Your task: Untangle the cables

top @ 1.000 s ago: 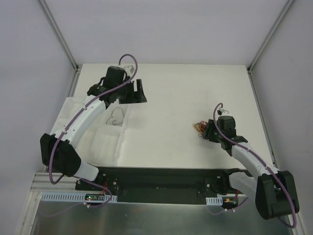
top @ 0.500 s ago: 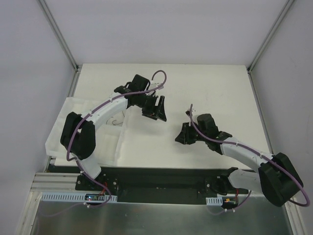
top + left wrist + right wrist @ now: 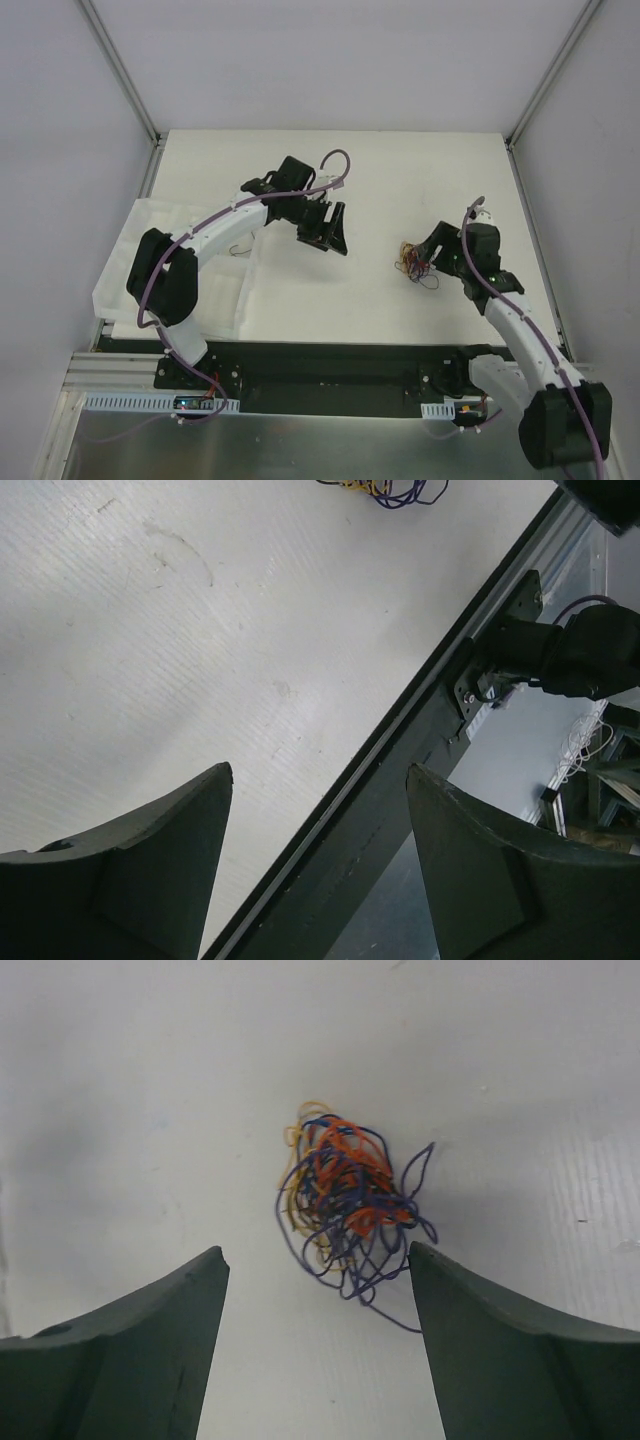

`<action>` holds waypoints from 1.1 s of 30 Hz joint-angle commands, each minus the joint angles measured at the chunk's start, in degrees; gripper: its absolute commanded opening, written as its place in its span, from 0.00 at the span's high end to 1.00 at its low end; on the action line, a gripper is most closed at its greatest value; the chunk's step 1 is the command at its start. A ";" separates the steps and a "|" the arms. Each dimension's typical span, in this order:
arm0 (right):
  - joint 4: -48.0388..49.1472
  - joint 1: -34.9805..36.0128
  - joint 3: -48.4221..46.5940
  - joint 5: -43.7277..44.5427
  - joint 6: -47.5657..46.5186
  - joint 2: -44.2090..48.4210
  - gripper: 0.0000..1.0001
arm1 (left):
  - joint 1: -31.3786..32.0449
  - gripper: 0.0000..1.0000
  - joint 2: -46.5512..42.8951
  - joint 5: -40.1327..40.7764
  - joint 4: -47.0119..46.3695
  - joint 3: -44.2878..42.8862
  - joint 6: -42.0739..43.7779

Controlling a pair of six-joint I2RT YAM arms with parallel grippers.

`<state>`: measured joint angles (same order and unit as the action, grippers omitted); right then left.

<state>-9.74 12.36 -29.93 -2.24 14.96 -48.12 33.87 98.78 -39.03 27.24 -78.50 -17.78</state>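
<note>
The cables (image 3: pixel 345 1205) are a small knot of thin purple, orange and yellow wires lying on the white table. The knot (image 3: pixel 415 265) sits right of centre in the top view. My right gripper (image 3: pixel 316 1250) is open just short of it, and nothing is between its fingers. One loose purple loop trails close to the right finger (image 3: pixel 480 1350). From above, the right gripper (image 3: pixel 432 252) points left at the knot. My left gripper (image 3: pixel 328 238) hangs open and empty over mid-table, well left of the knot. In its wrist view the left gripper (image 3: pixel 318 771) shows the cables (image 3: pixel 390 490) only at the top edge.
A white divided tray (image 3: pixel 200 285) covers the table's left part, with a small dark wire curl (image 3: pixel 237 250) in it. A black rail (image 3: pixel 330 360) runs along the near edge, and the rail (image 3: pixel 400 760) also crosses the left wrist view. Grey walls close in both sides.
My right arm swung from mid-table back to the right and its jaws opened wide, so the knot shows in front of it. The left arm came from just left of centre to centre.
</note>
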 commanded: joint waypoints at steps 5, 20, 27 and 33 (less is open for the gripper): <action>3.66 -0.15 -5.93 -11.12 -4.86 -20.24 0.59 | 1.64 0.32 -1.49 -0.52 -0.44 -0.87 0.64; 18.27 25.17 1.98 -10.68 4.11 -17.19 0.92 | 1.99 0.57 1.94 -1.67 -0.44 -1.39 0.11; 5.62 24.73 4.09 1.34 5.43 -2.88 0.60 | 4.71 0.50 6.50 1.23 -0.52 -3.50 -1.28; 4.55 21.57 5.94 0.77 5.87 1.54 0.56 | 6.47 0.55 10.28 5.53 -5.17 -5.26 -3.84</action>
<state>-2.63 35.68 -25.10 -2.33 19.55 -46.98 39.48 107.87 -36.64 25.91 -81.47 -19.35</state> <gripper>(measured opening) 0.438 0.476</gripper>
